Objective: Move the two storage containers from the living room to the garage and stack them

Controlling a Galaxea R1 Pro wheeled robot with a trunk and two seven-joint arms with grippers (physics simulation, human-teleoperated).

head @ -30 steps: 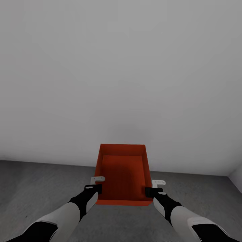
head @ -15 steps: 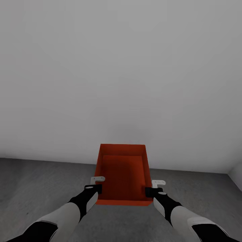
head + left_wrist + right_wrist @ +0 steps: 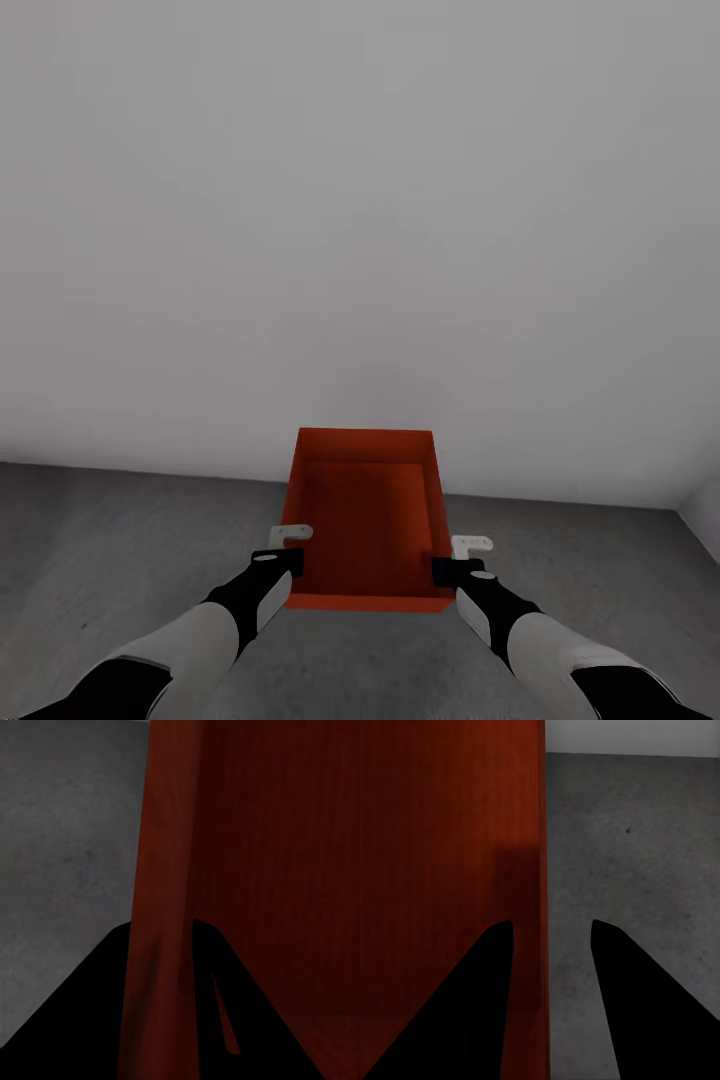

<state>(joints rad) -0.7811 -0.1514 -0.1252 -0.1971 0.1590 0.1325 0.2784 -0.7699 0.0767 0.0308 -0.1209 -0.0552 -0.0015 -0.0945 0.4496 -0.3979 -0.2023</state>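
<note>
Storage container [image 3: 366,520] was carried above the garage floor [image 3: 120,540], near the pale wall [image 3: 360,220]. Left gripper [image 3: 288,552] pinched a side wall and right gripper stood open around the other, keeping it level.

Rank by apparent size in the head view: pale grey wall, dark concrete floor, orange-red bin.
1. Pale grey wall, largest.
2. Dark grey concrete floor.
3. Orange-red open-top bin, smallest, though nearest the camera.
</note>
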